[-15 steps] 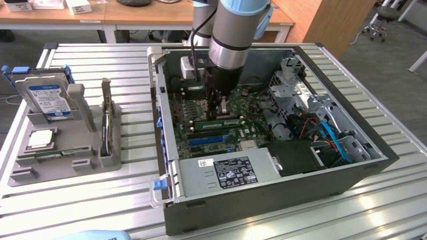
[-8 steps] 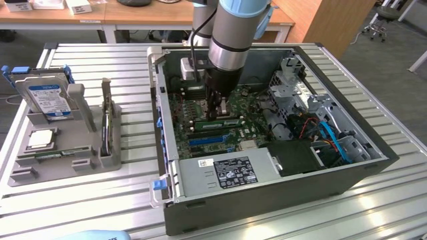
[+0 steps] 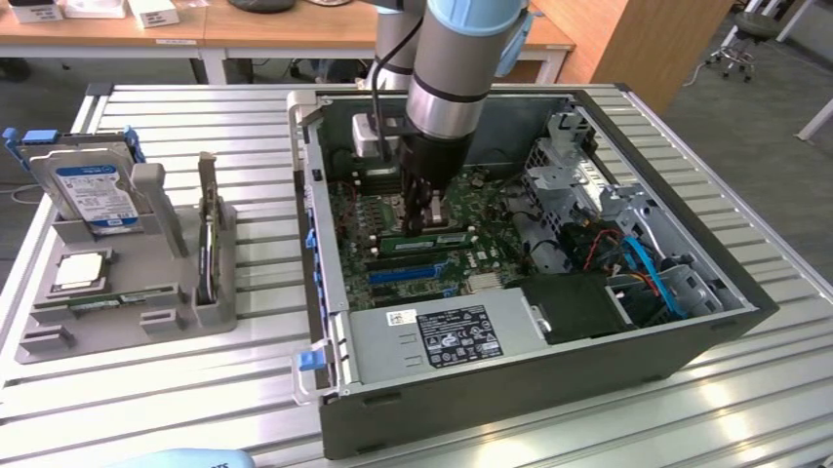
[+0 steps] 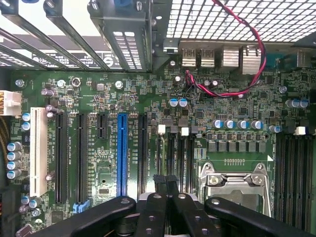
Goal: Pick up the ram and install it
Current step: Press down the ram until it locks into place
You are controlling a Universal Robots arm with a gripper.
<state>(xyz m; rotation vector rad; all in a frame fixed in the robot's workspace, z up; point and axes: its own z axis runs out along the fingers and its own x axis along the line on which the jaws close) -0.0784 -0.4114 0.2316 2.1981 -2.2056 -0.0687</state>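
The end effector (image 3: 419, 222) is down inside the open PC case (image 3: 677, 341), just above the motherboard (image 3: 489, 210). In the wrist view its black fingers (image 4: 165, 183) are pressed together at the tips, with nothing between them. The ram (image 3: 427, 240) lies seated flat in a slot on the motherboard, directly below the fingertips; whether they touch it I cannot tell.

Around it in the case: a blue slot (image 3: 410, 274) just in front of the ram, the grey power supply (image 3: 443, 336) along the near wall, a metal drive cage (image 3: 586, 166) and blue cables (image 3: 657, 283) toward the exterior view's right. In the wrist view the motherboard shows a blue slot (image 4: 122, 153), black slots beside it, a white slot (image 4: 35, 150), the processor socket (image 4: 237, 182) and a red wire (image 4: 247, 54) looping over the rear ports.

On the surface (image 3: 170, 390), at the exterior view's left, a grey fixture (image 3: 131, 312) holds a hard drive (image 3: 94, 190) upright, a processor (image 3: 78, 270) and a second green stick (image 3: 117, 300) lying flat.

The power supply's label (image 3: 456, 336) is too small to read.
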